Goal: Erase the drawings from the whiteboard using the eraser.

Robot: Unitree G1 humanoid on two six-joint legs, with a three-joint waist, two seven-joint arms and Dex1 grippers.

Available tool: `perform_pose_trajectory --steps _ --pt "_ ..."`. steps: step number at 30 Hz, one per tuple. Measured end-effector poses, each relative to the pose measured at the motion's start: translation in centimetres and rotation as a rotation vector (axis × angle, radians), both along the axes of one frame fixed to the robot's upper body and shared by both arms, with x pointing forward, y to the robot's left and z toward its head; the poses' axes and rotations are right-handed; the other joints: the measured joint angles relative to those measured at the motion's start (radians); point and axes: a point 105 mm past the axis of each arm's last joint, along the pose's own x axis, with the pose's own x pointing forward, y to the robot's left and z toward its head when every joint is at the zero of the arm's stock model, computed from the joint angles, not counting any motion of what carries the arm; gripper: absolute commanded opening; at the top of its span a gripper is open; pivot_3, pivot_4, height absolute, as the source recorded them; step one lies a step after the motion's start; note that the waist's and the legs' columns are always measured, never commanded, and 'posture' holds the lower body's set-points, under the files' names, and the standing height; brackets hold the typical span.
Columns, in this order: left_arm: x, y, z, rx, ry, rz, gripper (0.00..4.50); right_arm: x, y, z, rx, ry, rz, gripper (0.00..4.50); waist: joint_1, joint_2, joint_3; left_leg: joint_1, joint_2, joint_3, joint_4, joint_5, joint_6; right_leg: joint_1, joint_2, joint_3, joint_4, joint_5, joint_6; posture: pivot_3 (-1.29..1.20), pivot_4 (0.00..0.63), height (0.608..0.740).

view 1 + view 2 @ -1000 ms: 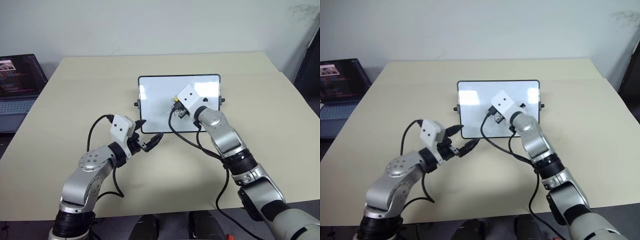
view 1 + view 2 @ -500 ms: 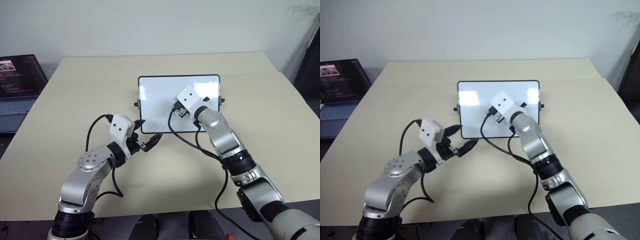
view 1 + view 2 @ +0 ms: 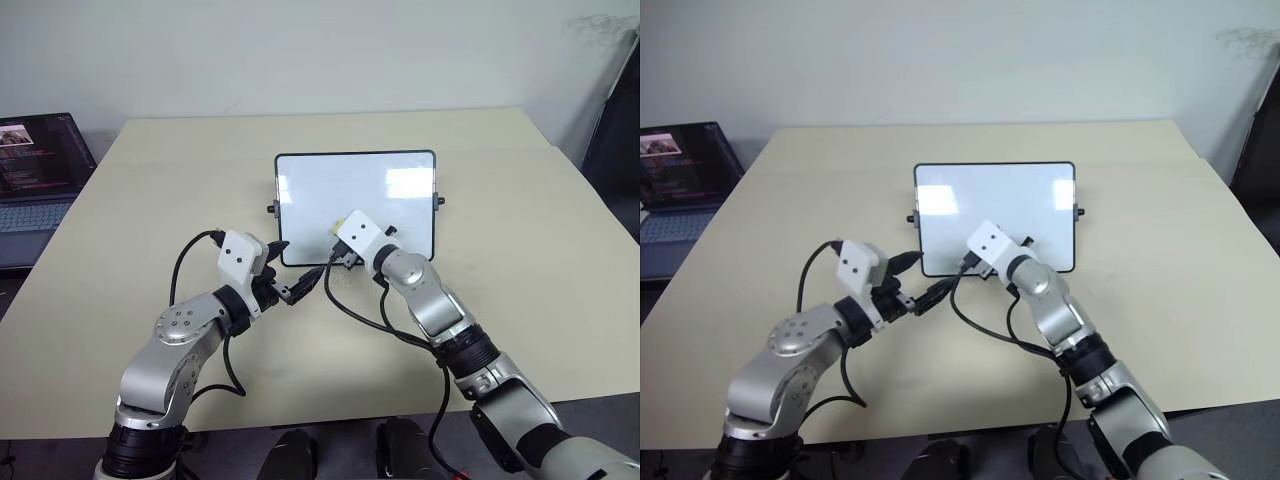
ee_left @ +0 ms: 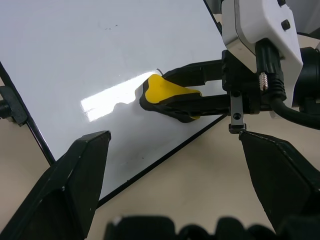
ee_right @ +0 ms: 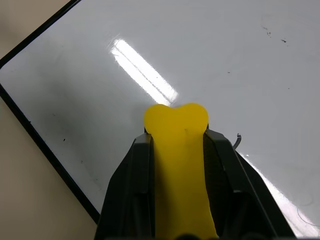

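The whiteboard [image 3: 385, 205] stands propped in the middle of the table. My right gripper [image 5: 176, 137] is shut on the yellow eraser [image 5: 177, 150], whose tip presses on the board's lower left part, close to the near frame. Of the drawings, a small black curl [image 5: 238, 141] sits right beside the eraser, with a few specks [image 5: 272, 34] farther off. Just off the board's near left corner, my left gripper [image 3: 297, 264] hangs open and empty. The left wrist view shows the eraser [image 4: 167, 90] on the glossy board between the right gripper's fingers [image 4: 195, 74].
The beige table [image 3: 520, 260] has bare room all round the board. An open laptop [image 3: 35, 165] sits on a lower desk at the far left. A dark object [image 3: 618, 120] stands past the table's right edge. Black cables [image 3: 355, 305] loop from my wrists.
My right gripper has slid the eraser down the board toward its near left edge. The left arm has kept still.
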Motion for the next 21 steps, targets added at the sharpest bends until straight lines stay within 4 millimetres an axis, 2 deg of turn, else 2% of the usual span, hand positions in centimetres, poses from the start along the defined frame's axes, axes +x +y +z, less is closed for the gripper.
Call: perform_pose_trajectory --steps 4,8,14,16,18,21 --pt "0.0 0.0 0.0 0.0 0.0 -0.001 4.5 -0.2 -0.1 -0.1 0.002 0.008 0.004 0.98 0.0 0.0 0.0 0.0 0.0 0.0 0.0 0.0 0.0 0.0 0.0 0.0 0.0 0.0 0.0 0.0 0.15 0.74" --pt "0.0 -0.1 0.1 0.0 -0.003 -0.006 4.5 -0.1 -0.8 0.7 0.052 0.016 -0.018 0.98 0.006 0.0 0.0 -0.003 0.0 -0.001 0.0 0.0 0.0 -0.002 0.0 0.0 0.0 0.0 0.0 0.0 0.15 0.74" --pt "0.2 -0.2 0.2 -0.002 -0.007 -0.014 4.5 0.4 -2.5 6.1 0.242 -0.105 -0.075 0.98 0.007 0.0 0.0 -0.004 0.0 0.0 -0.001 0.002 -0.004 -0.005 -0.002 0.0 -0.001 0.0 0.0 0.0 0.15 0.74" --pt "0.2 -0.4 0.4 -0.009 -0.011 -0.019 4.5 0.5 -2.9 7.4 0.284 -0.147 -0.083 0.98 0.007 0.0 0.0 -0.005 0.0 0.0 -0.002 0.002 -0.004 -0.005 -0.002 0.0 -0.002 0.0 0.0 0.0 0.15 0.74" --pt "0.2 -0.6 0.3 -0.011 -0.01 -0.024 4.5 0.7 -3.2 7.7 0.293 -0.169 -0.098 0.98 0.007 0.0 0.0 -0.005 0.0 0.0 -0.002 0.002 -0.004 -0.005 -0.002 0.001 -0.002 0.0 0.0 0.0 0.15 0.74" --pt "0.4 -0.5 0.3 -0.012 -0.006 -0.024 4.5 1.3 -3.5 6.7 0.26 -0.149 -0.124 0.98 0.007 0.0 0.0 -0.005 0.0 0.0 -0.002 0.002 -0.004 -0.005 -0.002 0.0 -0.002 0.0 0.0 0.0 0.15 0.74"
